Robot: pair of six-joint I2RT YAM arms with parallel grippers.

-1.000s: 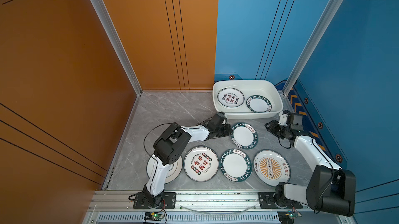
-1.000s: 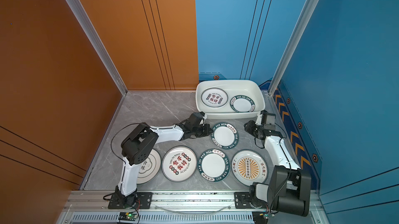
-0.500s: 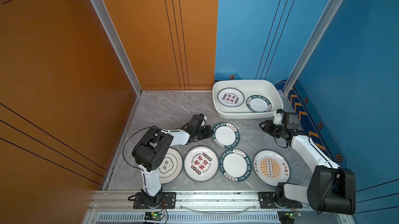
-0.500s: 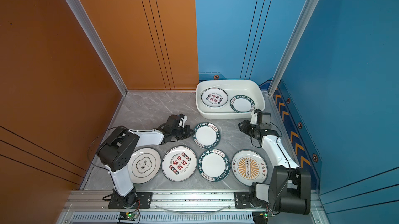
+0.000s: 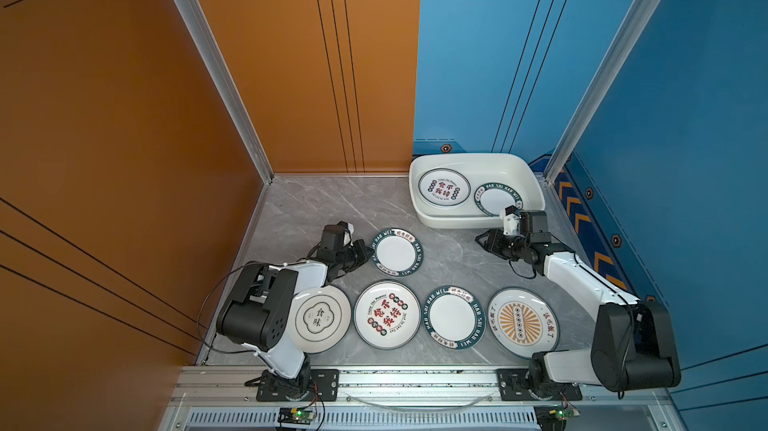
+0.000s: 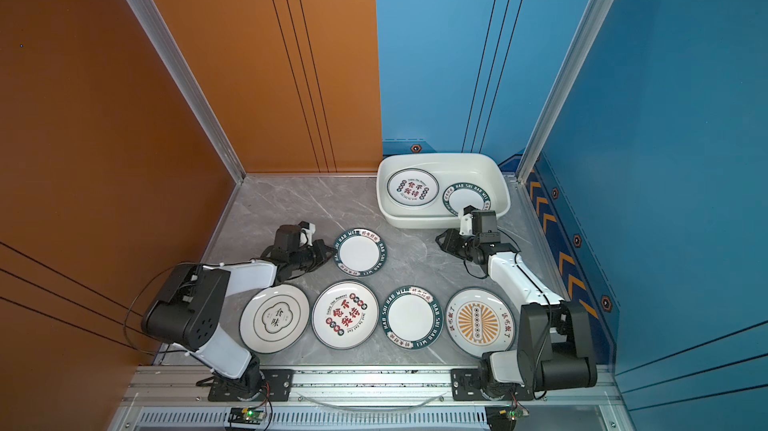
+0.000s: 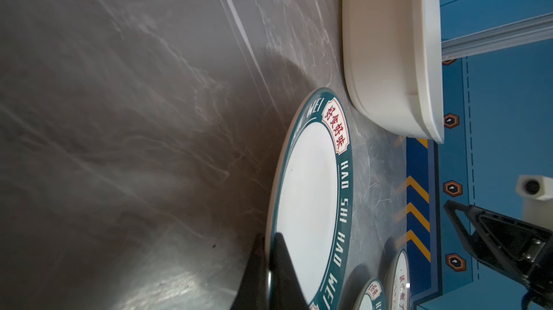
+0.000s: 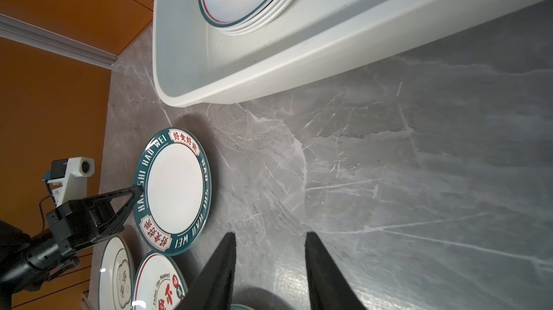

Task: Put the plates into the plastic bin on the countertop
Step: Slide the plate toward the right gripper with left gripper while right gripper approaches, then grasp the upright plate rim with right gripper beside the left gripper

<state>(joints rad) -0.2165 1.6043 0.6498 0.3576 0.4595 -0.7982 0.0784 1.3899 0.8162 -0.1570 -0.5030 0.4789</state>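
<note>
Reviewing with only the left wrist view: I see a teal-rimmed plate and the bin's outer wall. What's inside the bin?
Observer: In both top views the bin holds a red-lettered plate and a smaller teal-rimmed plate, side by side.
Operator: How many plates are outside it?
Observer: Five on the counter: the plate in your view, pinched by the left gripper, plus four plates in a front row.
Operator: Right gripper?
Observer: The right gripper is open and empty.

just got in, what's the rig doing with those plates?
Left claw is shut on the rim of a small teal-rimmed plate at countertop level; whether it is lifted is unclear. Right claw is open and empty, beside the plastic bin. The bin holds a stack of large plates and a teal plate. Four more plates lie in a row at the front.
</note>
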